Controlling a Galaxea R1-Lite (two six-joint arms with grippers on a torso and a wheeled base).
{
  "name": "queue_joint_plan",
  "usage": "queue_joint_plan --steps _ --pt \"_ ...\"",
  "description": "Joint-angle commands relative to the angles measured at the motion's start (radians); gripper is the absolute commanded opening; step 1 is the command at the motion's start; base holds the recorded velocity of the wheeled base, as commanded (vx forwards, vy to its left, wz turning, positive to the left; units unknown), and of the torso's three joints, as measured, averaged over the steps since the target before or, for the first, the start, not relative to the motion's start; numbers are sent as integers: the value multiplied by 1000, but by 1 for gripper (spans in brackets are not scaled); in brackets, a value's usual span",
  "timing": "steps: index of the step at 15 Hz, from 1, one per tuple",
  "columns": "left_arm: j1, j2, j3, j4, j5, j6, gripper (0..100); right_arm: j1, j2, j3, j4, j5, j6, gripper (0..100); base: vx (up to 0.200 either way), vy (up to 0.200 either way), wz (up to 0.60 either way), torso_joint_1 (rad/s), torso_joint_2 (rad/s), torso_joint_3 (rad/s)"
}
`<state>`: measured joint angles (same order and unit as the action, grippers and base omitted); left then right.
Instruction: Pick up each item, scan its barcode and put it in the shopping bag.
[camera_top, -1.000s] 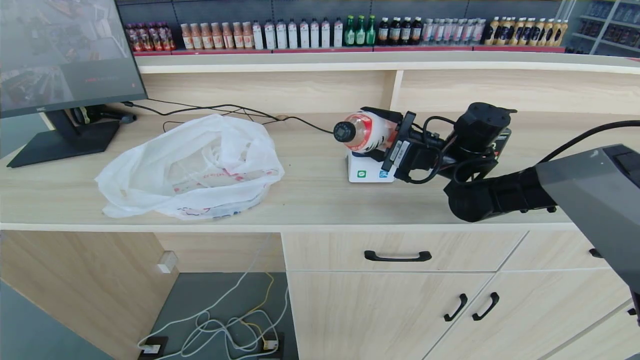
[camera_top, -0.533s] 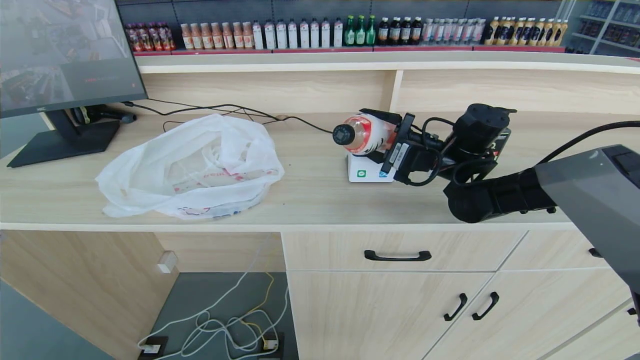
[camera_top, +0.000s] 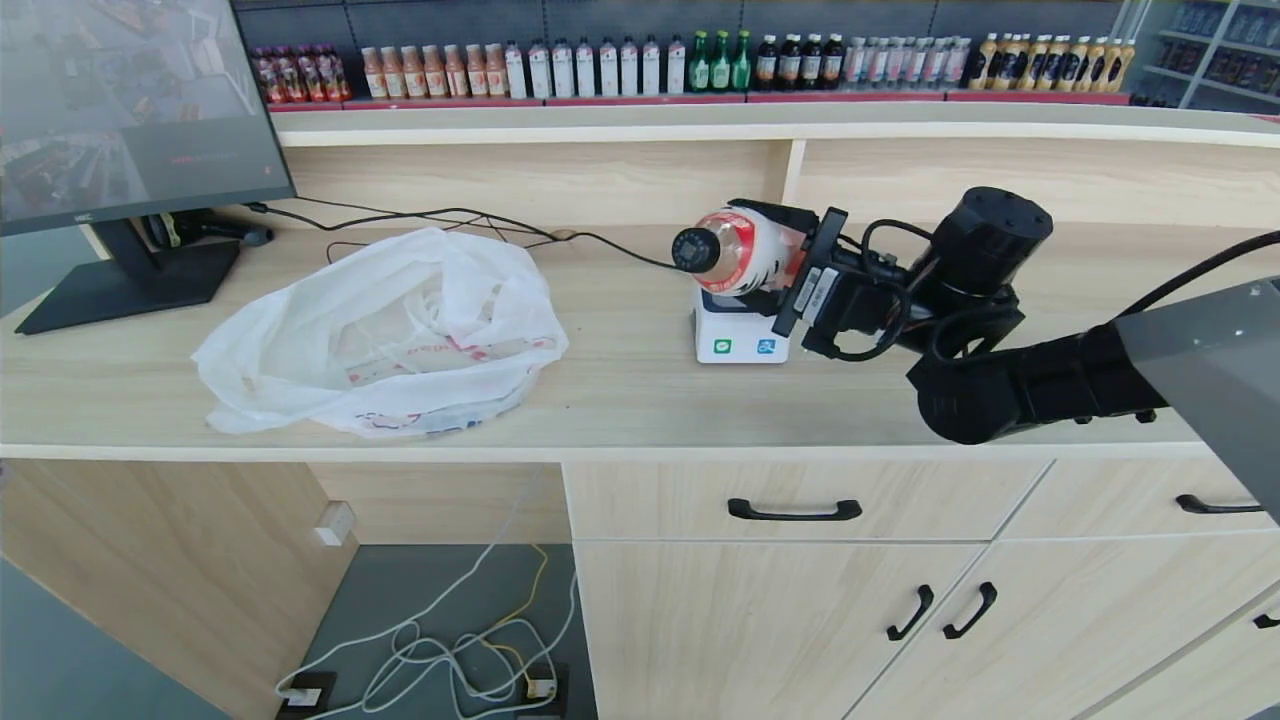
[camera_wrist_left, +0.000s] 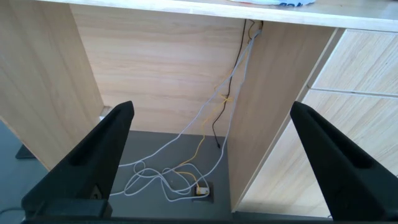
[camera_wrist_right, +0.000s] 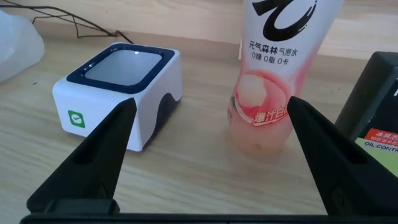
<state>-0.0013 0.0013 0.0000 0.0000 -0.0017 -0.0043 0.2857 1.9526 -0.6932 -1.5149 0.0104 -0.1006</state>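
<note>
While the right gripper (camera_top: 755, 255) is closed on the bottle (camera_top: 725, 252) at centre-right of the head view, the bottle lies sideways with its black cap pointing frame-left and its body running back into the gripper. It hangs directly above the white scanner (camera_top: 740, 338), its lower edge just over the scanner's top face; can't tell if they touch. The shopping bag (camera_top: 380, 335) is left of centre on the counter (camera_top: 640, 410), mouth open, well apart from bottle and scanner. The monitor (camera_top: 120, 100) is upper left, and a cord (camera_top: 450, 215) runs behind the bag toward the scanner.

The right wrist view reads differently. The bottle (camera_wrist_right: 273, 81) is upper centre-right, label to camera, base toward the counter. Its edge meets the finger (camera_wrist_right: 323, 162) at lower right, with a visible gap to the other one. The scanner (camera_wrist_right: 118, 93) is at left, window up, and a black box (camera_wrist_right: 373, 118) is at the right edge. The grip call rests on the head view.

Left gripper (camera_wrist_left: 211, 106): fingers spread apart, floor cables (camera_wrist_left: 180, 177) under the counter beyond them.
</note>
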Motion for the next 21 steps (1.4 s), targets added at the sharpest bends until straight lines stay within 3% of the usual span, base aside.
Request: queue_joint_plan --steps 1,7,14,21 --pt "0 0 0 0 0 0 100 -7 0 -69 68 0 12 100 0 0 0 0 0 0" --pt "0 0 0 0 0 0 100 -43 0 -287 312 3 13 100 0 0 0 0 0 0" --pt "0 0 0 0 0 0 100 -73 6 -310 358 3 15 100 0 0 0 0 0 0" --pt "0 0 0 0 0 0 100 -94 49 -462 484 0 15 100 0 0 0 0 0 0"
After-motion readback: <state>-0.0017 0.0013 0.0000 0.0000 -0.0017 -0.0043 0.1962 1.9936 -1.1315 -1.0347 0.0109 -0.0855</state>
